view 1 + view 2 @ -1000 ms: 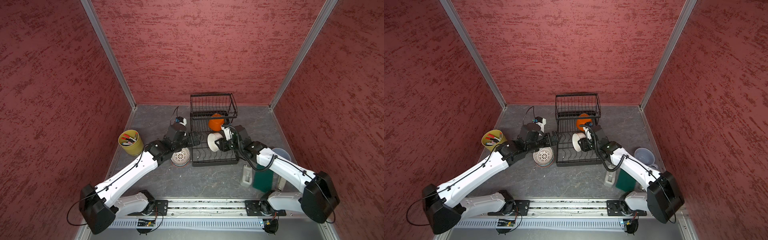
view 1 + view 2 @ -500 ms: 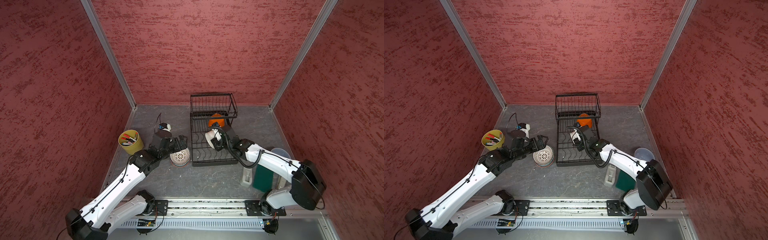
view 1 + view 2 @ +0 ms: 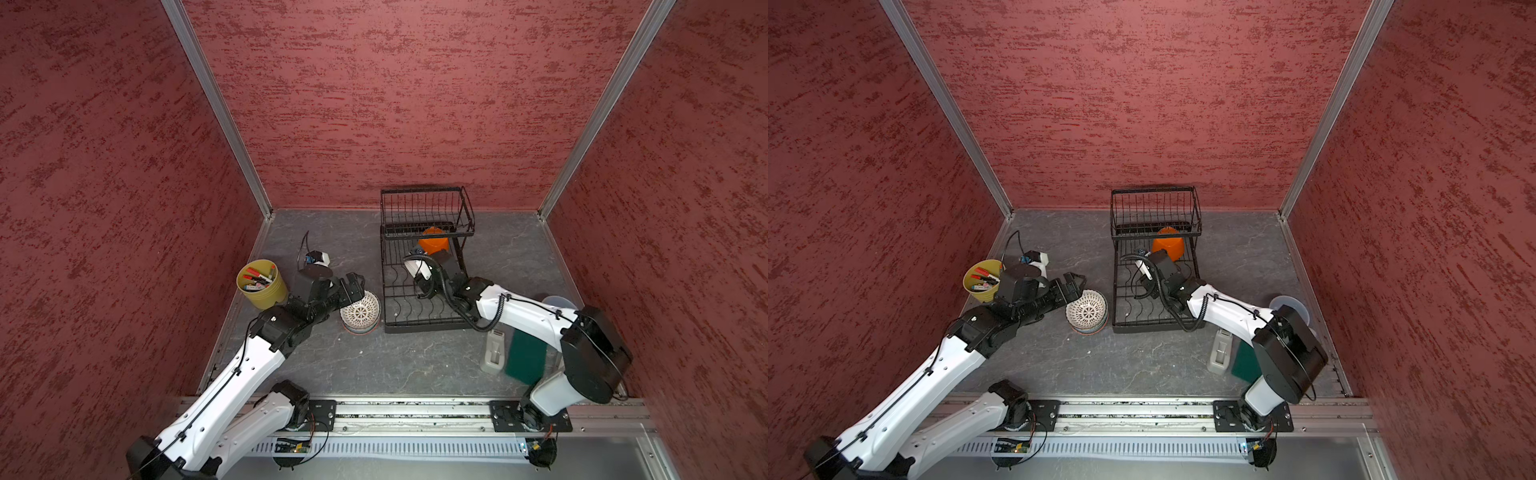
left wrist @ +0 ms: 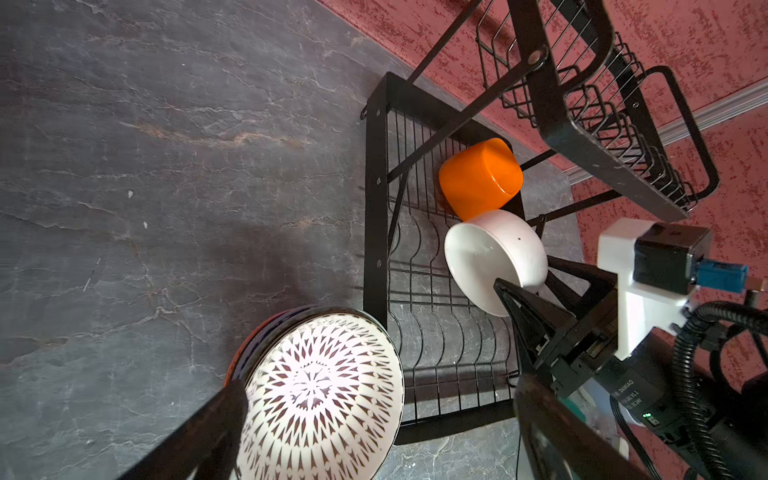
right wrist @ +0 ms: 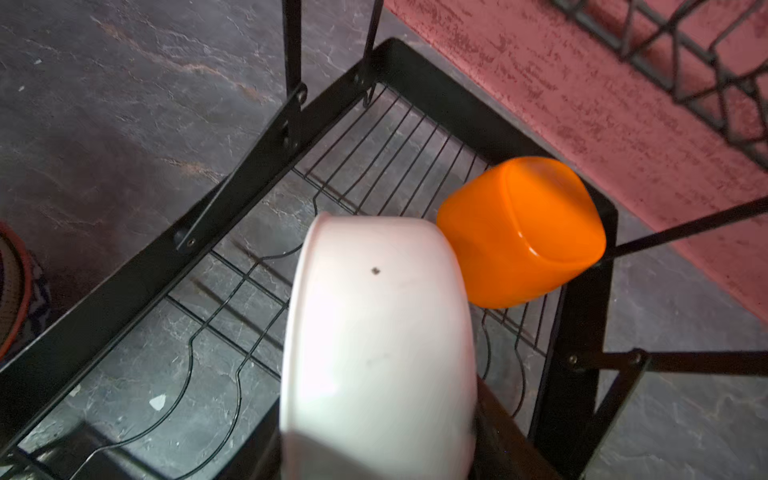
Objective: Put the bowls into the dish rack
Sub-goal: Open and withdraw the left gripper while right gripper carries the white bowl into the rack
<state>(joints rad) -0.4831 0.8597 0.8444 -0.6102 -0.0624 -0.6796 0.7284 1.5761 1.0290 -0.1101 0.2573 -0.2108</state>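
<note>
The right gripper (image 4: 530, 280) is clamped on the white bowl (image 5: 374, 332), gripping it across its depth, from rim to base. In the left wrist view one dark fingertip shows against the bowl's lower edge. The bowl stands on edge, tilted, over the wire floor of the dish rack (image 3: 424, 328), a little below the middle of the frame in both top views. Its upper side sits right against the orange bowl (image 5: 519, 232). Whether the two actually touch cannot be told, nor whether the white bowl rests on the wires. The orange bowl lies tipped over in the upper right corner of the rack's base tray, under the raised basket (image 3: 426, 208).

The left gripper (image 3: 1074, 286) has its jaws spread wide and holds nothing. In both top views it hangs at the upper left edge of the stack of patterned bowls (image 3: 360, 311). That stack sits on the grey table (image 3: 374, 365), just beside the lower left corner of the rack. In the left wrist view one finger (image 4: 199, 432) crosses the stack's rim at the lower left of the frame. The other finger rises at the lower right, in front of the rack. The top bowl, white with a dark starburst pattern, lies between them, and contact with either finger cannot be told.

A yellow-green cup of markers (image 3: 262, 284) stands left of the left gripper, by the left wall. A green block (image 3: 525, 357) lies at the lower right, beside the right arm.
</note>
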